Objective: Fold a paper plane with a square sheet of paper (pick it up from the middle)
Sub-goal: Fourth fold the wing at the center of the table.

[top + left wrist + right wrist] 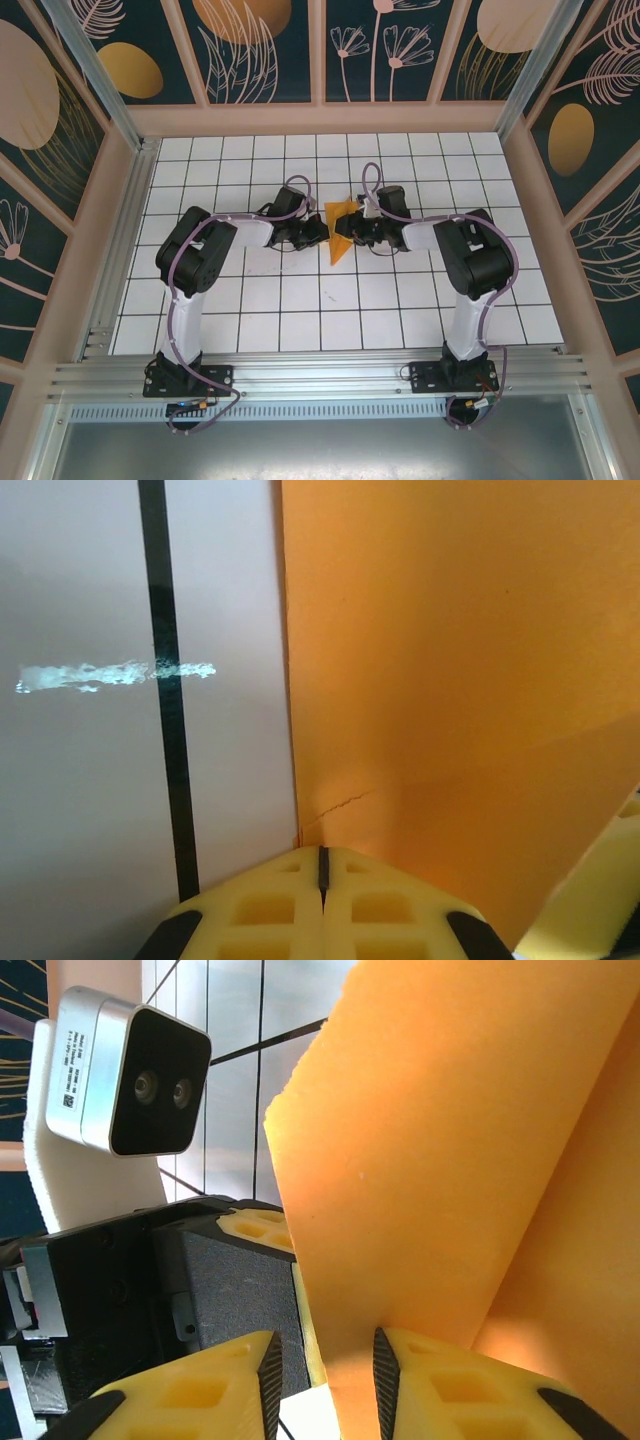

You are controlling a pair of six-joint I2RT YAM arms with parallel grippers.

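Paper (340,228): folded, tilted up off counter (250,310) at mid-grid, long axis near–far, wedged between both pincers. Left pincer (322,852) closed, pinching paper's edge, with sheet spreading to its right. Right pincer (325,1348) part-open, fold standing loose in gap against one finger. Judgement: left holds, right free to regrip.

White grid-lined table (240,320), pale scuff mark (115,675) on one tile.
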